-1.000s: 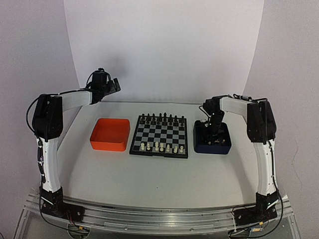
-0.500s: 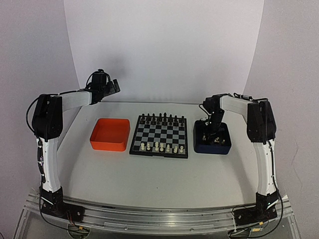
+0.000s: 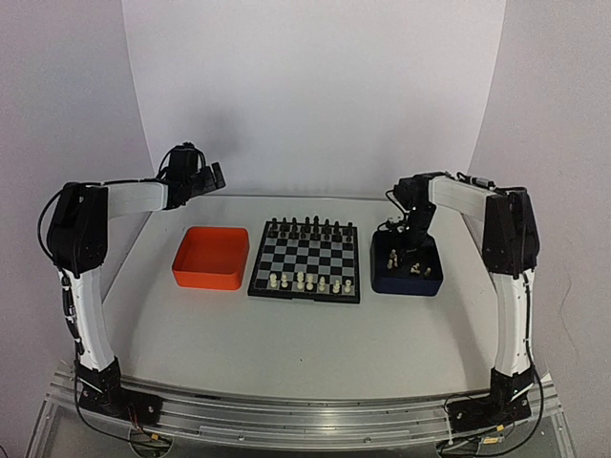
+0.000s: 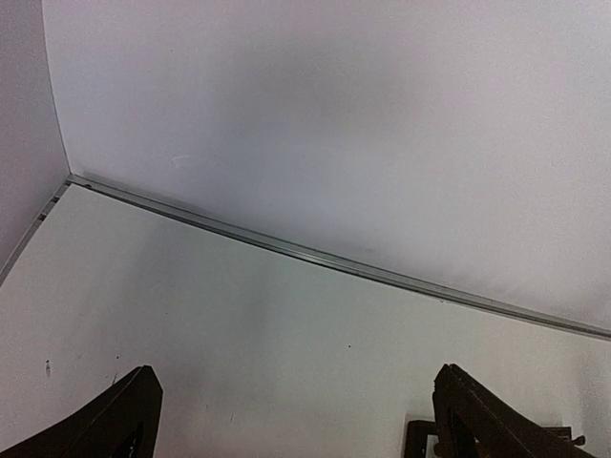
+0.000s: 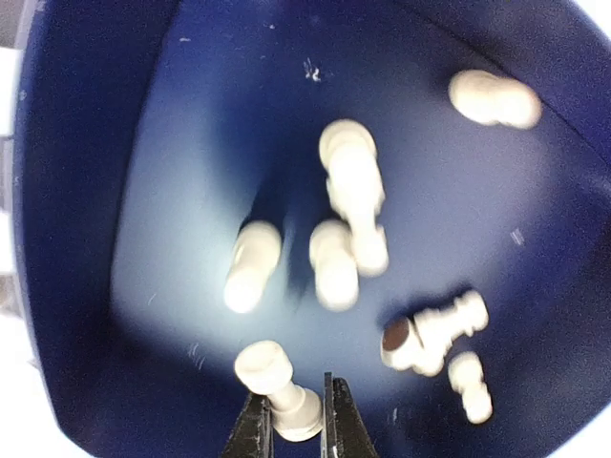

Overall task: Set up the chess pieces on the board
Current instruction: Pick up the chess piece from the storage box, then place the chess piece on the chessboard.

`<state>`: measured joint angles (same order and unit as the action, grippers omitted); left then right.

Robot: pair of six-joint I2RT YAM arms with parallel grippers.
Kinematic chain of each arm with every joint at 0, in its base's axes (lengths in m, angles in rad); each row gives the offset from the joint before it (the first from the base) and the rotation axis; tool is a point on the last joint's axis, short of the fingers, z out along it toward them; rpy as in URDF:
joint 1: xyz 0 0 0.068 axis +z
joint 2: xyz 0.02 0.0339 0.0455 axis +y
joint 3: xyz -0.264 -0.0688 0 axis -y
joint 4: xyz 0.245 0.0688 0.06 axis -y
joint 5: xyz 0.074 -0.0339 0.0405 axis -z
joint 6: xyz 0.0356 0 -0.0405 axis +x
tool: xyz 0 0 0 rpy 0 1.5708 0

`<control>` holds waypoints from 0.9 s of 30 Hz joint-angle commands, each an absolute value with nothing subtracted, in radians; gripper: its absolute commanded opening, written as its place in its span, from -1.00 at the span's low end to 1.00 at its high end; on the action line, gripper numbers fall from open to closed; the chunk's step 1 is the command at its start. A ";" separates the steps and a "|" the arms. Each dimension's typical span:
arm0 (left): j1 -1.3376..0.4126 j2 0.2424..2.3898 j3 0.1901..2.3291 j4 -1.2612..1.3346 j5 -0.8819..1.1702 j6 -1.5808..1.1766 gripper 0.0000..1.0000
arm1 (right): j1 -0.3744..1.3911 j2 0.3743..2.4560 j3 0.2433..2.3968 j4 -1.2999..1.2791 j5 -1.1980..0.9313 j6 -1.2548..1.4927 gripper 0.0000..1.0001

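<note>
At the right of the top view, the right hand [image 3: 409, 246] reaches down into the dark blue tray [image 3: 406, 284]. Its fingers are pinched on one cream chess piece [image 5: 283, 393], seen at the bottom centre of the wrist view. Other loose chess pieces [image 5: 351, 205] lie scattered on the tray floor, blurred. The board [image 3: 305, 258] sits mid-frame between that tray and the orange tray [image 3: 210, 256], with more chess pieces along its near row and black pieces [image 3: 307, 227] along its far row. The left hand [image 3: 212, 176] hovers at upper left above the desk [image 3: 286, 334], fingers wide apart, holding nothing.
</note>
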<state>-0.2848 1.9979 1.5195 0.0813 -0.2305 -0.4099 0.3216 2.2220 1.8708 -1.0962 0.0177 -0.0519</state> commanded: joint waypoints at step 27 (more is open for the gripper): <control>-0.582 1.723 1.472 0.018 0.435 -0.393 0.98 | 0.499 1.665 1.333 -0.132 -0.461 -0.172 -1.00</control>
